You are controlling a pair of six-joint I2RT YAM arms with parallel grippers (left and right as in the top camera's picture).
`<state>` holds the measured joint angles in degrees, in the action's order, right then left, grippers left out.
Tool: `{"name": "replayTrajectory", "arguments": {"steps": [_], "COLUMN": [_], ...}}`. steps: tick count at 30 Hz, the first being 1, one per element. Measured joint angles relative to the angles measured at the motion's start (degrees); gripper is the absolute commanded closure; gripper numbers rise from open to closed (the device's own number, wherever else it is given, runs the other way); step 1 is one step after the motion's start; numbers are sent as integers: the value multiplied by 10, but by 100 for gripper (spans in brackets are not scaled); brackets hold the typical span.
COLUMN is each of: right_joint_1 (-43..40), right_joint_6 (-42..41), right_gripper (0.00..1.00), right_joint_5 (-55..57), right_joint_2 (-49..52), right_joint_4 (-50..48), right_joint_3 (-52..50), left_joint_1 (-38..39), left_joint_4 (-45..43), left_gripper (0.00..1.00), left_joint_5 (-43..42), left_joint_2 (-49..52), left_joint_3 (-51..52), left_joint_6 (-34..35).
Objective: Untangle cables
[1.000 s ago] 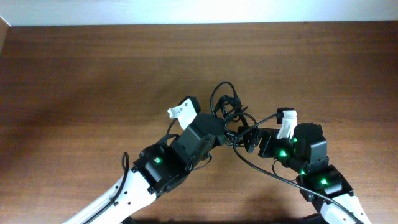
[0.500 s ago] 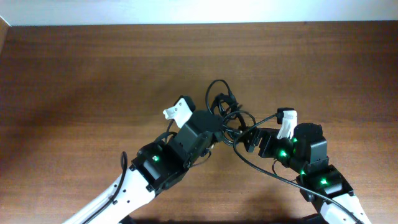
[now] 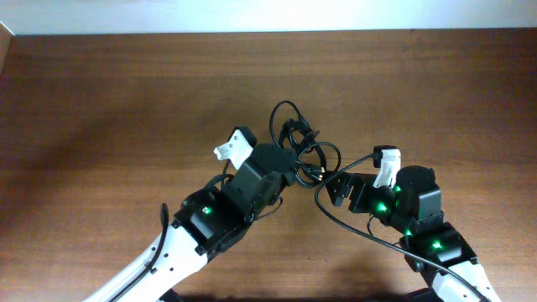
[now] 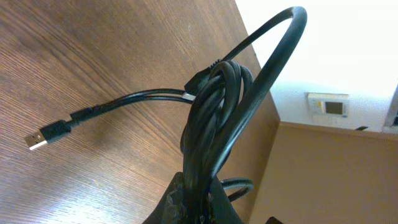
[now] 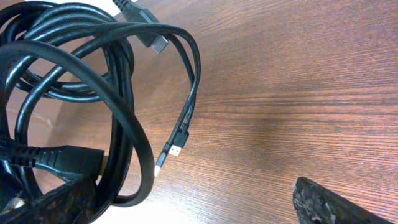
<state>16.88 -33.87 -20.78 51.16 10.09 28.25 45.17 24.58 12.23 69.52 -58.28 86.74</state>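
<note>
Above the surface (image 3: 126, 101), the left tool (image 4: 198, 202), clamped on the cable bundle (image 4: 214, 112), has drawn it left, away from the gaping, empty right tool (image 3: 334, 190); loops probably loosen.

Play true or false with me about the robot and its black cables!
1. The left fingers are shut on the bunch of cables. True.
2. The right fingers are squeezed shut. False: they stand wide open.
3. The cables are red. False: they are black.
4. One cable ends in a silver-tipped plug. True.
5. The table is brown wood. True.
</note>
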Motion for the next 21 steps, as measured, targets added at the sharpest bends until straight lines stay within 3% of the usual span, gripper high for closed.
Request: {"name": "replayTrajectory", "arguments": {"steps": [8, 21], "right_joint_1": [0, 0], "right_joint_6": [0, 5], "right_gripper": [1, 1], "right_joint_5": [0, 0], "right_joint_2": [0, 2], "right_joint_4": [0, 5], "right_joint_3": [0, 0], "left_joint_1": [-2, -26], "left_joint_4": [-2, -14], "left_gripper": [100, 100], "left_joint_5": [2, 2], "left_joint_2": [0, -7], "left_joint_3": [0, 0], "left_joint_6": [75, 108]}}
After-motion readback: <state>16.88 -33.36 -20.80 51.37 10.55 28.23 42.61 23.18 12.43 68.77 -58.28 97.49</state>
